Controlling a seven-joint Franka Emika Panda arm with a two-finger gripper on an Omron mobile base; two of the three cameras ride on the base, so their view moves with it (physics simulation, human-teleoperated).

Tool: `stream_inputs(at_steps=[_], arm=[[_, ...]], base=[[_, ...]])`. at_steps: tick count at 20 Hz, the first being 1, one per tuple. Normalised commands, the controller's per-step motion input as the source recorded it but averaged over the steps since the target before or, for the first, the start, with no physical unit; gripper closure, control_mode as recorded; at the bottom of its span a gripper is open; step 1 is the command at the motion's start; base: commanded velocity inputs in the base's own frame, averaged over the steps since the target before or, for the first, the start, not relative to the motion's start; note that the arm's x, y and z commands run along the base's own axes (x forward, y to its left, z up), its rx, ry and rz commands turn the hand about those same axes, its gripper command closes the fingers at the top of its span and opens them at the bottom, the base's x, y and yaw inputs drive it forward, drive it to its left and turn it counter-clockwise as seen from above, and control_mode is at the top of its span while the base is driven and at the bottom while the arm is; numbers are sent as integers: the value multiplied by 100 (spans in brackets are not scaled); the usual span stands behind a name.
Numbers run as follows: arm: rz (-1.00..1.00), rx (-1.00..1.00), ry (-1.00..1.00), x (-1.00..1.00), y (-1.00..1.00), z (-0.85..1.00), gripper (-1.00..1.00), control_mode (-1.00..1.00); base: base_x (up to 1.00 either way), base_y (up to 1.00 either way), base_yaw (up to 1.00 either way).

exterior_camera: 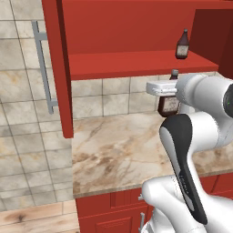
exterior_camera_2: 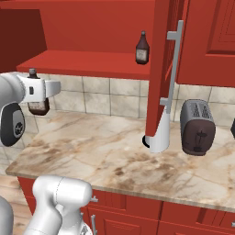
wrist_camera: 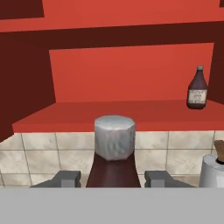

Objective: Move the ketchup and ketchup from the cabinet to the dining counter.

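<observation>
You have one ketchup bottle [exterior_camera: 169, 103] clamped in the gripper [wrist_camera: 113, 177], jaws on either side of its shoulder, carried upright below the shelf front and above the back of the desk [exterior_camera: 118, 150]. Keep it vertical and swing clear of the open cabinet door [exterior_camera: 59, 68] before turning away. The second ketchup bottle [exterior_camera: 182, 45] stands near the right end of the cabinet shelf [exterior_camera: 127, 63]. Both are dark, smooth, narrow-necked, with pale labels; the held cap looks grey and faceted. The desk is marbled stone.
</observation>
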Motion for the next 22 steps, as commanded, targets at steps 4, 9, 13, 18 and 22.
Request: stream_inputs(at_steps=[4,9,13,18,22], arm=[[0,0,0,0,0,0,100,-100],[0,0,0,0,0,0,100,100],[0,0,0,0,0,0,100,100],[0,0,0,0,0,0,100,100],[0,0,0,0,0,0,100,100]], base=[[0,0,0],[0,0,0],[0,0,0],[-5,0,2],[-34,0,5]])
